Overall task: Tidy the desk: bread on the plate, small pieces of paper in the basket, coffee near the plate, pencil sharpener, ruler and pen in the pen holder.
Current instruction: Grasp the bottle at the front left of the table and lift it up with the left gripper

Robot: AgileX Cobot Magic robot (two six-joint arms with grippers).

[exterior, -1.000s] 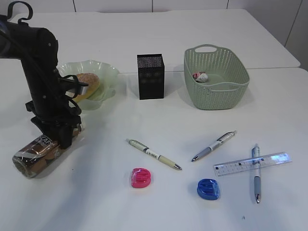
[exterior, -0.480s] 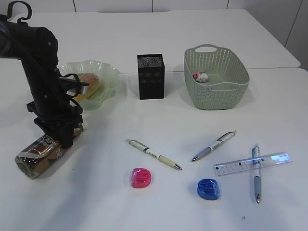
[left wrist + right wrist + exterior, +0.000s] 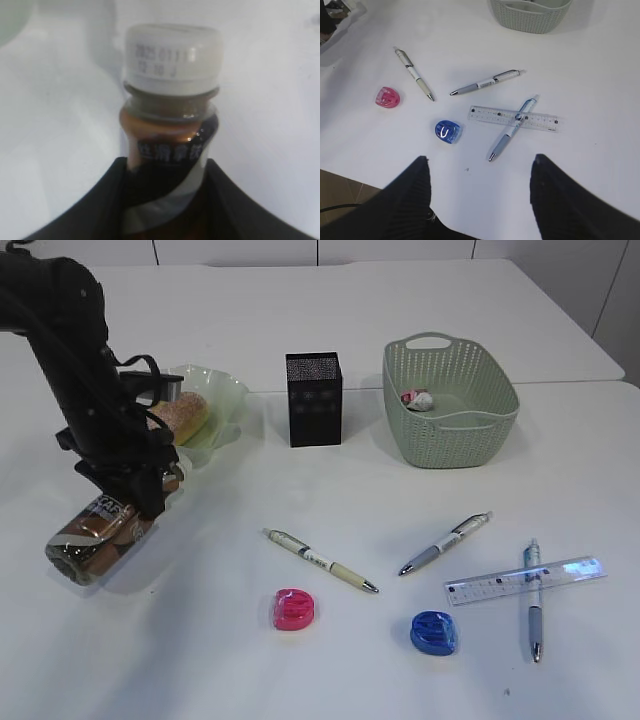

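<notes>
So left gripper (image 3: 135, 502) is clamped on the coffee (image 3: 95, 537) near its neck, bottle tilted at near left, just short of the plate (image 3: 222, 400) where it belongs. Right gripper (image 3: 479, 175) is spread wide, empty, held back short of the pens (image 3: 507, 131).

Bright, even overhead light with soft shadows; the coffee bottle (image 3: 170, 125) fills the left wrist view, slightly blurred.
</notes>
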